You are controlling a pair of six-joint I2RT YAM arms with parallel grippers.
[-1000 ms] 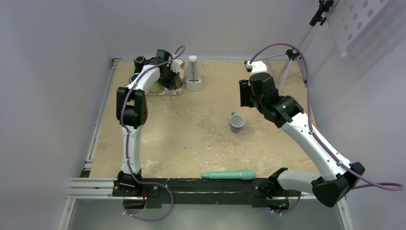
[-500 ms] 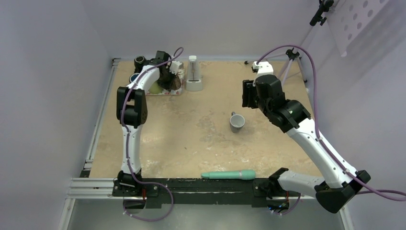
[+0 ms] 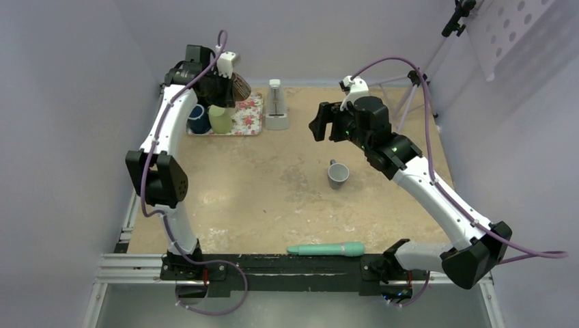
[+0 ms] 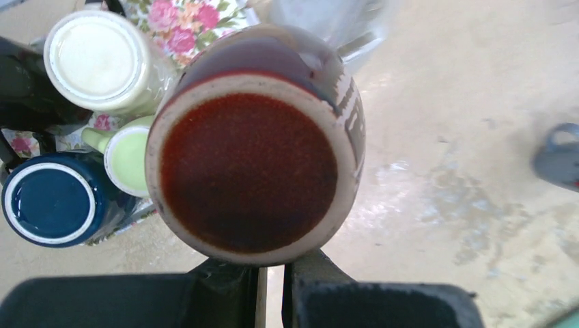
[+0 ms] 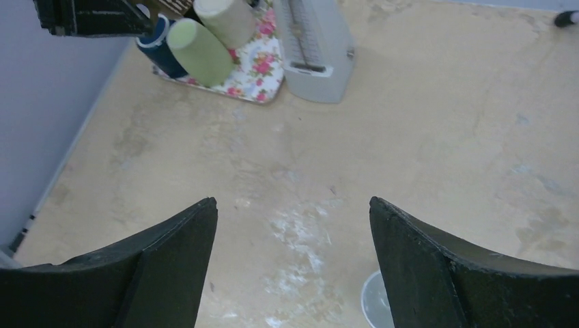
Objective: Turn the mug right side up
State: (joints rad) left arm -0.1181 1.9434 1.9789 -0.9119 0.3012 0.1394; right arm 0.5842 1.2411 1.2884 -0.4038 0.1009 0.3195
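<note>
Mug (image 4: pixel 249 147) is clamped in the left gripper (image 4: pixel 272 277), apparently base-up, interior unseen.

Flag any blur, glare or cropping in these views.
Top external: even, soft light, no glare, everything sharp. Left wrist: the brown mug, held in the left gripper, dominates the frame in focus; the grey mug at the right edge is blurred and cropped. Right wrist: the table is slightly blurred, the right gripper shows as near-black shapes, the bottom edge cuts the grey mug.
</note>
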